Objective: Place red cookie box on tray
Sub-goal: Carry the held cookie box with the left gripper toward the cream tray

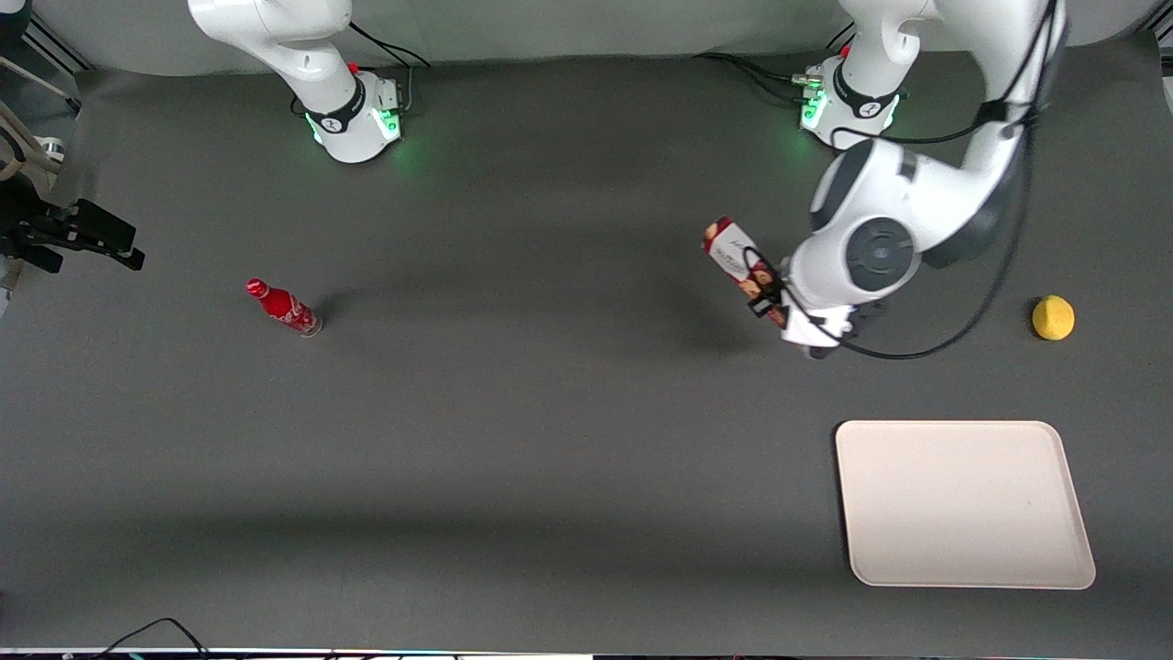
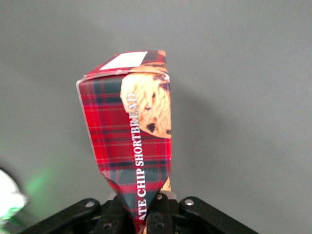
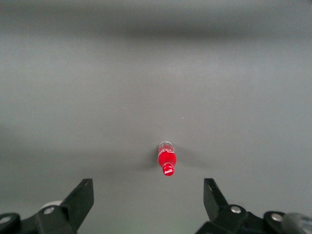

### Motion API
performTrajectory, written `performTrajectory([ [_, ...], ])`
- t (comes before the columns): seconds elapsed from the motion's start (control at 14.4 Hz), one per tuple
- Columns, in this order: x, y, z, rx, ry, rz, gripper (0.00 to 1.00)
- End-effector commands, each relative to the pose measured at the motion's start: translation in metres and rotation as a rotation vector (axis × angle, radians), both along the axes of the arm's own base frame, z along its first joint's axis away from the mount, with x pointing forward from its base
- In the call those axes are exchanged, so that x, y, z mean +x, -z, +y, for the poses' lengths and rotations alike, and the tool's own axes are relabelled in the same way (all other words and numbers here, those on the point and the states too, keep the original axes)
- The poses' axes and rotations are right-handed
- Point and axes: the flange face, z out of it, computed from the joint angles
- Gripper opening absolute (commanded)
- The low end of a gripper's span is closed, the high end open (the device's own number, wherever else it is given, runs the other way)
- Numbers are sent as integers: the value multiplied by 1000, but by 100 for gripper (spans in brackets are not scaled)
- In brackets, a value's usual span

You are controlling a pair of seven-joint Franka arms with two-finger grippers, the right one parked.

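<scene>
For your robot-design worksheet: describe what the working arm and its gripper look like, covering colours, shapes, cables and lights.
The working arm is glossy white with rounded segments, dark grey joint caps and a black band near its base, which glows green. Thin black cables loop along it. The gripper, farther from the front camera than the tray, has black fingers on a white body.

Gripper (image 2: 146,214) fingertips hidden by red cookie box (image 2: 136,141)
</scene>
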Motion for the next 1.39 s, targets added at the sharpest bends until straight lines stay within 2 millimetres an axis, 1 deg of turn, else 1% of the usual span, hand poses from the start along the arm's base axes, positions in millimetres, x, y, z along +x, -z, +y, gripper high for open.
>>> performTrajectory([
  [0.0,38,-93,54,-36,76,-3,0],
  [0.14,56,-141,98,-78,121,-39,0],
  [0.35,74,-190,174,-65,211,-111,0],
  [0.49,88,-196,227,-50,321,-125,0],
  [0.62,109,-187,277,-38,419,-142,0],
  [0.76,136,-171,314,-28,494,-154,0],
  [0.83,149,-160,334,-8,521,-165,0],
  [0.9,165,-143,351,16,561,-188,0],
  [0.97,179,-122,363,40,597,-212,0],
  [1.04,192,-96,371,61,620,-231,0],
  [1.25,219,-33,389,101,682,-280,0],
  [1.32,228,-9,390,112,705,-300,0],
])
